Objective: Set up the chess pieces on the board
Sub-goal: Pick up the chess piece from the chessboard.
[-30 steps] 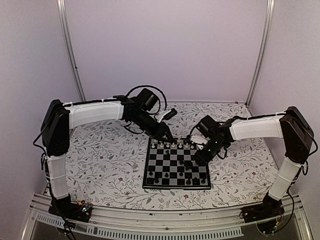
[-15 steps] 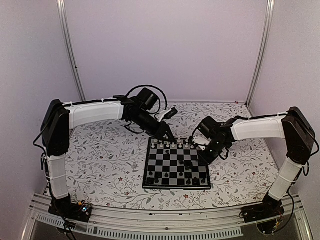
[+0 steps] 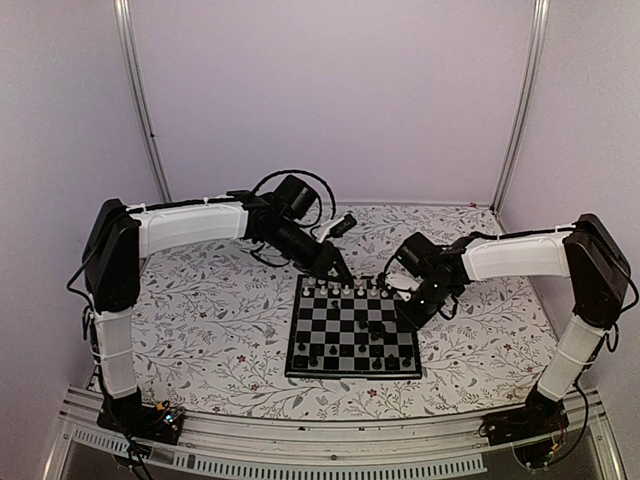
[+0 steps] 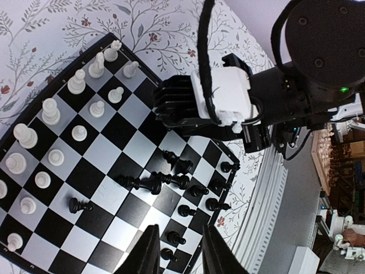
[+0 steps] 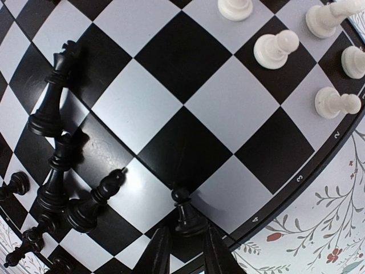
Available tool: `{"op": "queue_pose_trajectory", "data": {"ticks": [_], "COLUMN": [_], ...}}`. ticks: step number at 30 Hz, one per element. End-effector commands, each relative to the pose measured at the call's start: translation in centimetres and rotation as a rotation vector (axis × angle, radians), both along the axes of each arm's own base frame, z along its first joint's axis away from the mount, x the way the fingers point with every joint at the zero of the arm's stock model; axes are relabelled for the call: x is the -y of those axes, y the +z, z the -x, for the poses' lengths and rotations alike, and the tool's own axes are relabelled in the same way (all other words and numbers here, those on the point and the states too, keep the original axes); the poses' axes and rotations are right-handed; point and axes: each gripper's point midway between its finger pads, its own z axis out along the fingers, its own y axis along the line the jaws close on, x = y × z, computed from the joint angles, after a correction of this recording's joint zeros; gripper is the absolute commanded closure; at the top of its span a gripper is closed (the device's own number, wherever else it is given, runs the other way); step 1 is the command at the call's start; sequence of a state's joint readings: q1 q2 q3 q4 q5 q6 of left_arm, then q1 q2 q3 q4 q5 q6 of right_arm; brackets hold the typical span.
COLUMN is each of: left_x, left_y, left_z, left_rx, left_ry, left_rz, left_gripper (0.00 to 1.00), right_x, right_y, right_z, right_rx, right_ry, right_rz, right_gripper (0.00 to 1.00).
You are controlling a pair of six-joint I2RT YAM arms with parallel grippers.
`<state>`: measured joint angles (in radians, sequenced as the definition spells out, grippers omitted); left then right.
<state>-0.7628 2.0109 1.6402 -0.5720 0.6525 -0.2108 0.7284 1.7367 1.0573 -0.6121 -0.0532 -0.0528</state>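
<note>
right wrist | right gripper (image 5: 185, 254) narrow, black pawn (image 5: 185, 212) at its tips by the board (image 5: 278, 198) rim, can't tell if pinched | imo lift straight, toppled black pieces (image 5: 51, 108) close by

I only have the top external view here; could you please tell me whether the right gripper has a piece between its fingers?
Observer: In the right wrist view, the right gripper flanks a tipped-over black pawn on a dark square by the board rim; I cannot tell whether it is squeezing.
Operator: Thank you. Is the other arm carrying anything?
Observer: No; its wrist view shows the left gripper open and empty over the board.
Operator: Is everything else standing upright?
Observer: No; the left wrist view shows a few black pieces lying on their sides.
</note>
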Motion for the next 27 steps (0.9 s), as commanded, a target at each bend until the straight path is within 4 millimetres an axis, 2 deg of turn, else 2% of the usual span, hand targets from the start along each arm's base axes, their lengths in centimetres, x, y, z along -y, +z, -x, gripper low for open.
{"op": "queue_pose_trajectory", "data": {"ticks": [1, 10, 17, 19, 27], "left_x": [0.8, 1.0, 1.0, 1.0, 1.1], "left_y": [0.0, -0.1, -0.3, -0.4, -0.2], "left_z": [-0.3, -0.3, -0.1, -0.1, -0.2], "left_rx": [-0.002, -0.01, -0.014, -0.015, -0.013], "left_ry": [-0.013, -0.018, -0.019, -0.02, -0.022], "left_rz": [0.024, 0.029, 0.026, 0.026, 0.032], "left_gripper": [0.71, 0.71, 0.71, 0.71, 0.7], "right_x": [0.7, 0.3, 0.3, -0.3, -1.0], "right_y": [-0.7, -0.4, -0.8, -0.6, -0.4], "right_z": [-0.1, -1.3, -1.1, -0.7, -1.2], "right_rx": [0.0, 0.038, 0.026, 0.013, 0.018], "right_ry": [-0.002, 0.002, 0.013, 0.029, 0.044], "right_rz": [0.057, 0.071, 0.069, 0.032, 0.02], "right_gripper": [0.76, 0.72, 0.71, 0.7, 0.68]}}
